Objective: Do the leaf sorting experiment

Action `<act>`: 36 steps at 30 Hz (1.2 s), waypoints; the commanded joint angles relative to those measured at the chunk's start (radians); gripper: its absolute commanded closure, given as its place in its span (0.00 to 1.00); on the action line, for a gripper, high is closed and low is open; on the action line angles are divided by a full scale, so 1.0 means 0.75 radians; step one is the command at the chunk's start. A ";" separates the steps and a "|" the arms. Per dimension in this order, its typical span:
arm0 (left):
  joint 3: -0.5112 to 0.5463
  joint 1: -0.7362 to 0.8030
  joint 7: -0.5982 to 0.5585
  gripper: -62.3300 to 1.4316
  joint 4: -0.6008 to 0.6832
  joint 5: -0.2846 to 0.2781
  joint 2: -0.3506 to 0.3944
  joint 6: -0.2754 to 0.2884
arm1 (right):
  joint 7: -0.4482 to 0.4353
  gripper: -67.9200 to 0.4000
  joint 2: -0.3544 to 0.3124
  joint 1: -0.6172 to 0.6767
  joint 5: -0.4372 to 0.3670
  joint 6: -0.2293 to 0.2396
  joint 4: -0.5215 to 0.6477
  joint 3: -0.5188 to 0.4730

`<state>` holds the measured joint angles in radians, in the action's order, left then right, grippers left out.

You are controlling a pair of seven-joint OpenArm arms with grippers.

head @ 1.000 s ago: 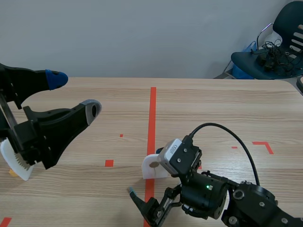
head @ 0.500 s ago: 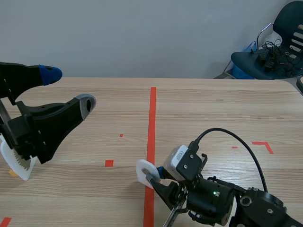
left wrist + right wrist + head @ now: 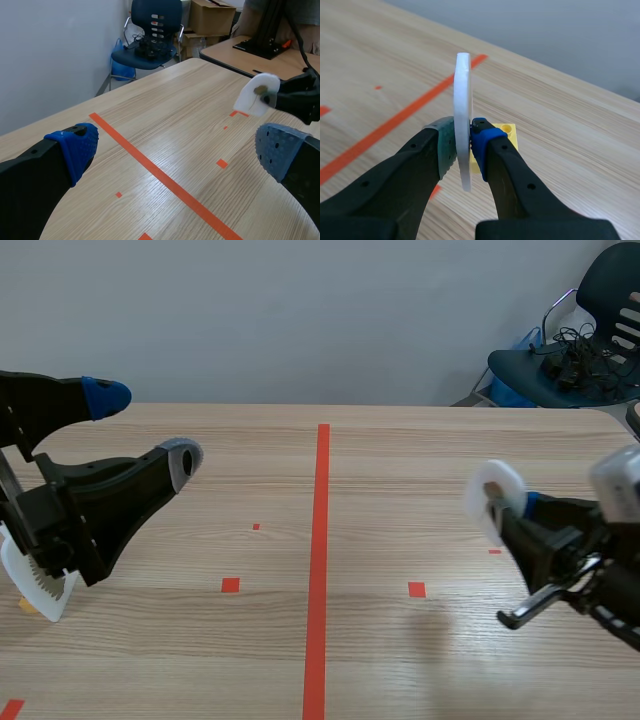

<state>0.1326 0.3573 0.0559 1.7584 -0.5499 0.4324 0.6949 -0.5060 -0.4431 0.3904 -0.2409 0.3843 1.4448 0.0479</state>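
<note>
**Leaf piece aloft, sorting in mid-carry**

Pinched edge-on in the right gripper (image 3: 510, 508) — a flat white piece (image 3: 493, 495) with a small brown spot, held clear of the table (image 3: 400, 470) over its right half, toward the right edge. From the wrist, clamped squarely between one grey pad and one blue, with a yellow block (image 3: 507, 131) on the back of the piece just beyond the fingertips. Across the red centre line (image 3: 320, 520), spread wide and holding nothing: the left gripper (image 3: 143, 428), poised over the left edge above a toothed piece (image 3: 35, 585), also white.

By the look of it, a carry stage: piece picked, not yet set down. Next, most likely, a lowering onto whichever spot suits this shape — which one, impossible to say from here. Calls for keeping the thin piece from twisting between the pads, and for letting go only once it rests on the wood.
</note>
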 commanded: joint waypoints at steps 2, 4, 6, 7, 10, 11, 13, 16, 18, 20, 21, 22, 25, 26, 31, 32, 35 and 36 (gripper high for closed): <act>0.006 -0.005 -0.018 0.00 0.011 -0.014 -0.002 0.002 | 0.048 0.89 0.010 0.026 -0.105 0.000 -0.025 -0.116; 0.006 -0.005 -0.018 0.00 0.011 -0.014 -0.002 0.002 | 0.108 0.89 0.015 0.034 -0.136 0.000 -0.048 -0.212; 0.006 -0.005 -0.018 0.00 0.011 -0.014 -0.002 0.002 | 0.149 0.89 0.013 0.014 -0.162 -0.006 -0.092 -0.276; 0.006 -0.005 -0.018 0.00 0.011 -0.014 -0.002 0.002 | 0.171 0.89 0.011 -0.006 -0.180 -0.006 -0.125 -0.300; 0.006 -0.005 -0.018 0.00 0.011 -0.014 -0.003 0.002 | 0.193 0.89 -0.002 -0.100 -0.241 -0.005 -0.267 -0.335; 0.006 -0.005 -0.018 0.00 0.011 -0.014 -0.003 0.002 | 0.194 0.89 -0.009 -0.137 -0.258 -0.005 -0.319 -0.336; 0.006 -0.005 -0.018 0.00 0.011 -0.013 -0.003 0.002 | 0.194 0.89 -0.019 -0.213 -0.259 -0.004 -0.425 -0.335; 0.006 -0.005 -0.018 0.00 0.011 -0.013 -0.003 0.002 | 0.191 0.91 -0.023 -0.321 -0.259 -0.004 -0.573 -0.333; 0.006 -0.005 -0.018 0.00 0.011 -0.013 -0.003 0.002 | 0.188 0.92 -0.023 -0.380 -0.259 -0.005 -0.653 -0.333; 0.006 -0.005 -0.018 0.00 0.011 -0.013 -0.003 0.002 | 0.189 0.92 -0.023 -0.431 -0.258 -0.010 -0.723 -0.333; 0.006 -0.005 -0.018 0.00 0.011 -0.013 -0.003 0.002 | 0.189 0.92 -0.023 -0.452 -0.258 -0.022 -0.754 -0.333; 0.006 -0.005 -0.018 0.00 0.011 -0.012 -0.003 0.002 | 0.188 0.92 -0.023 -0.468 -0.258 -0.038 -0.784 -0.333; 0.006 -0.005 -0.018 0.00 0.011 -0.009 -0.003 0.002 | 0.189 0.92 -0.024 -0.495 -0.258 -0.065 -0.845 -0.333; 0.006 -0.005 -0.018 0.00 0.011 -0.009 -0.003 0.002 | 0.189 0.92 -0.025 -0.499 -0.258 -0.064 -0.860 -0.333; 0.006 -0.005 -0.018 0.00 0.011 -0.009 -0.002 0.002 | 0.209 0.92 -0.025 -0.494 -0.258 -0.065 -0.915 -0.333; 0.006 -0.005 -0.018 0.00 0.011 -0.009 -0.002 0.002 | 0.209 0.91 -0.025 -0.491 -0.258 -0.065 -0.923 -0.333; 0.006 -0.005 -0.018 0.00 0.011 -0.009 -0.002 0.002 | 0.208 0.82 -0.026 -0.482 -0.257 -0.064 -0.926 -0.333; 0.006 -0.005 -0.018 0.00 0.011 -0.009 -0.002 0.002 | 0.209 0.78 -0.026 -0.477 -0.257 -0.065 -0.926 -0.333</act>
<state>0.1326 0.3569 0.0559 1.7584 -0.5465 0.4324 0.6949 -0.3344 -0.4404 0.0338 -0.4274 0.3332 0.7345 -0.2066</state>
